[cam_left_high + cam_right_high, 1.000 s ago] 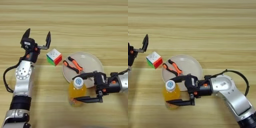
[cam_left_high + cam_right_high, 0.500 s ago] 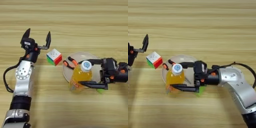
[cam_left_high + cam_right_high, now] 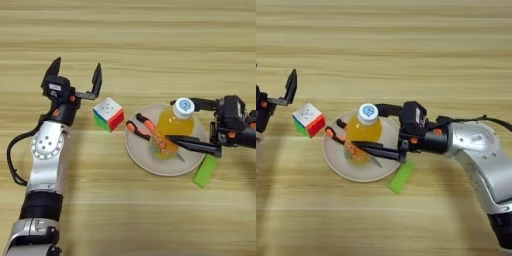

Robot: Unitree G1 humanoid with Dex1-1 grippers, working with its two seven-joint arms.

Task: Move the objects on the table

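A small bottle of orange drink with a round white cap hangs in the air above a shallow, round, cream-coloured plate, its clear body glowing amber. The right gripper holds it: 2 long black fingers run along either side of the bottle, 1 by the cap and 1 low across its base. Under the bottle, on the plate, lie long-nose pliers with orange handles and dark metal jaws, partly hidden by the drink.

Just left of the plate, on the light wooden surface with horizontal grain stripes, sits a small puzzle cube, turned at an angle, showing a white top face with red and green sides. A flat, bright green rectangular block lies just off the plate's lower right rim.

The left gripper rests near the cube's upper left, its 2 black fingers spread wide apart and grasping nothing. The arm behind it is smooth silver metal with a black cable looping beside it.
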